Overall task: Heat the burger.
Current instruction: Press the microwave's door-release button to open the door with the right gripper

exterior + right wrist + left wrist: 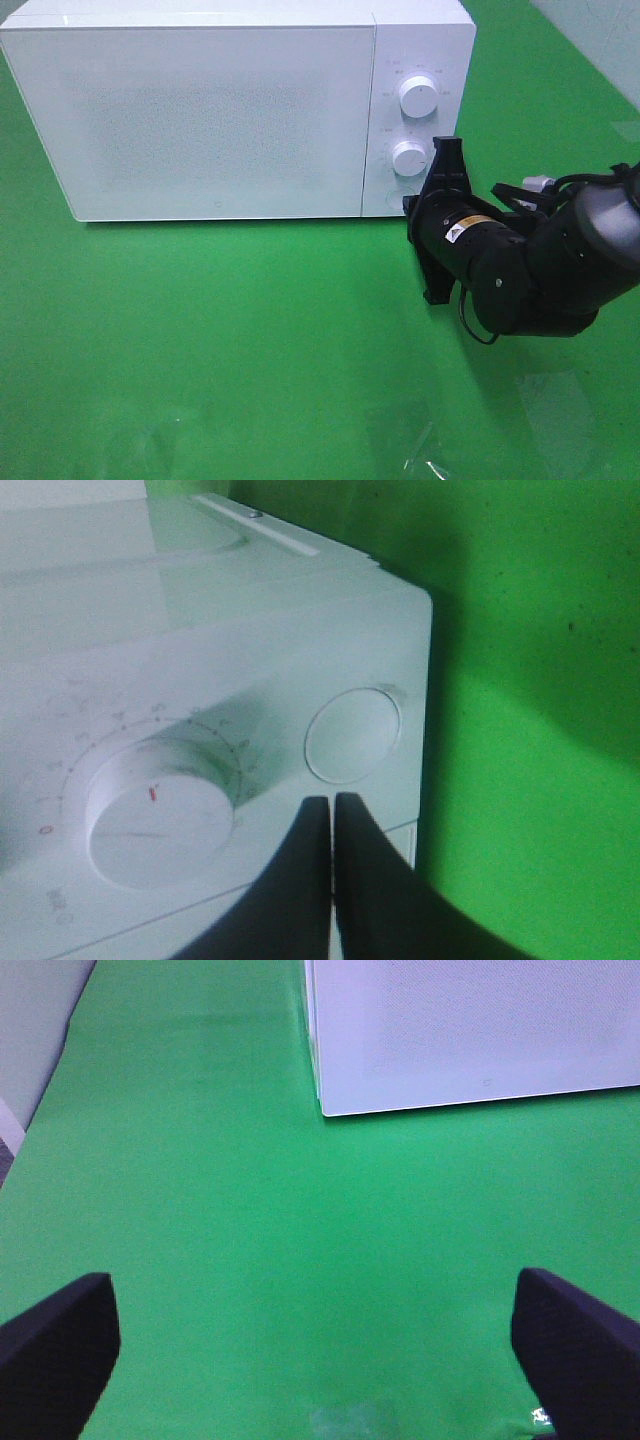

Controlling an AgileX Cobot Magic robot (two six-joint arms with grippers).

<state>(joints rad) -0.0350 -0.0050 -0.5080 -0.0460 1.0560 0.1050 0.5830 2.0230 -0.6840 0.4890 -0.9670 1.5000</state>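
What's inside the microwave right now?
Cannot tell. The microwave door is shut and its white front is opaque, so the interior is hidden. No burger shows in any view. Outside, the shut right hand is close to the round button.

The white microwave stands upright, its door fully shut.

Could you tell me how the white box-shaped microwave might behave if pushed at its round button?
The white box-shaped microwave sits wide and low, so tipping seems unlikely. On the smooth green table cover it might slide slightly. Its round button probably yields first.
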